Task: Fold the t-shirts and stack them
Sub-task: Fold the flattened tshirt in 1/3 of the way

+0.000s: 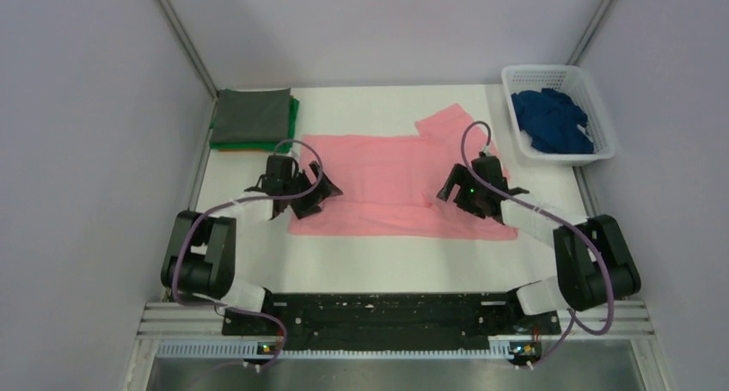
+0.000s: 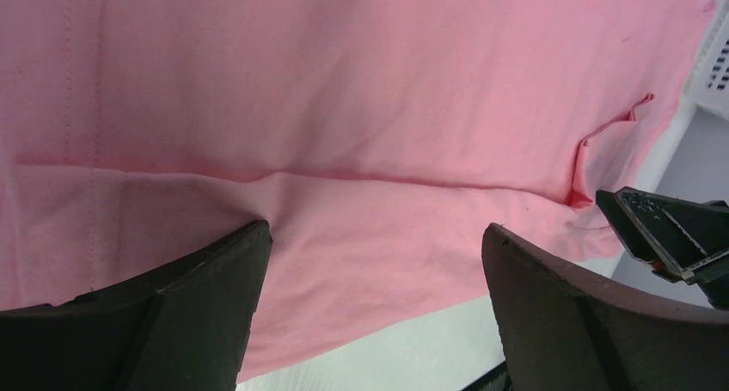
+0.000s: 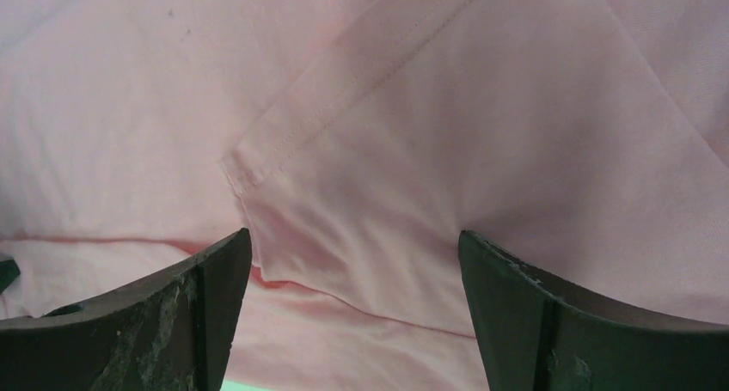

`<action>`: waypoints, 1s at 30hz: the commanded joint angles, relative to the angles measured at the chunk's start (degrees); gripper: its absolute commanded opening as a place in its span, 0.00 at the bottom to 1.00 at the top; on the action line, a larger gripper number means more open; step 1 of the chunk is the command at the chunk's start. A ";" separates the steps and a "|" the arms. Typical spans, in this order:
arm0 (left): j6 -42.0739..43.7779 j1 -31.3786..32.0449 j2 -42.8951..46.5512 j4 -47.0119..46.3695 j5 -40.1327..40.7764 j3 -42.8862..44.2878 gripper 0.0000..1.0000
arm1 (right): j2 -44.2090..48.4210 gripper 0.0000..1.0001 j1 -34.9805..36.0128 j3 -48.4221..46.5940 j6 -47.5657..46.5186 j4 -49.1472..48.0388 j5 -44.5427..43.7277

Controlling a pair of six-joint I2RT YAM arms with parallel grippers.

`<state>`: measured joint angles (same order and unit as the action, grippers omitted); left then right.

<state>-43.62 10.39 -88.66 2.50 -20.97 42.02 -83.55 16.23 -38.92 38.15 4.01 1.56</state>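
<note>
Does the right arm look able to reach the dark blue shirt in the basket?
Probably yes: the dark blue shirt lies in the open-topped basket near the right pincer, which is open and empty, with nothing between.

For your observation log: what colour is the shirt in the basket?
The shirt is dark blue; top external view.

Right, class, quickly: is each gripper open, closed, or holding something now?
Left gripper: open, holding nothing, over the pink t-shirt.
Right gripper: open, holding nothing, over the same shirt.
</note>
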 commanded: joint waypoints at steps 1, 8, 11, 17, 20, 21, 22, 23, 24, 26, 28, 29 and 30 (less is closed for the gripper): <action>-1.29 1.58 6.91 7.21 2.38 -9.96 0.99 | 7.71 0.89 3.68 7.29 4.28 12.27 -2.89; -4.98 3.44 26.79 20.51 10.41 -20.22 0.99 | 22.50 0.89 6.62 14.86 8.11 19.83 -2.88; -7.08 3.73 34.09 23.73 7.15 -24.30 0.98 | 27.12 0.89 8.42 16.63 9.01 21.76 -2.34; -12.50 4.02 49.54 25.93 5.30 -31.03 0.99 | 29.85 0.89 9.61 17.58 10.12 22.64 -1.83; -12.73 4.02 53.02 28.24 6.37 -31.05 0.99 | 31.59 0.89 10.77 17.56 10.97 24.63 -1.85; -12.72 4.02 53.46 28.37 6.62 -31.04 0.99 | 32.31 0.89 11.09 17.71 11.31 25.17 -2.06; -13.03 4.02 53.53 28.43 6.80 -31.03 0.99 | 32.91 0.89 11.38 17.85 11.51 25.51 -2.80; -13.15 4.02 53.37 28.20 6.54 -31.03 0.99 | 33.46 0.89 11.53 18.06 11.54 25.78 -3.64; -13.05 4.02 52.88 27.94 6.06 -30.97 0.99 | 33.78 0.89 11.54 18.01 11.04 26.03 -4.46; -12.50 4.02 52.03 29.21 5.96 -30.14 0.99 | 33.83 0.89 11.54 16.92 10.15 26.89 -6.46; -11.58 4.02 51.87 32.08 8.32 -28.32 0.99 | 33.50 0.89 11.54 14.72 8.78 26.96 -7.45; -10.98 4.02 51.91 33.42 9.69 -27.01 0.99 | 33.38 0.89 11.61 13.37 8.00 26.74 -7.86; -10.44 4.02 51.98 34.56 11.16 -25.42 0.99 | 33.11 0.90 11.55 12.04 7.16 26.54 -8.69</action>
<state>-56.53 14.15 -35.55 25.80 -16.19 13.76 -50.04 27.24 -22.24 48.27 27.29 -2.31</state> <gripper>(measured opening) 0.985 0.891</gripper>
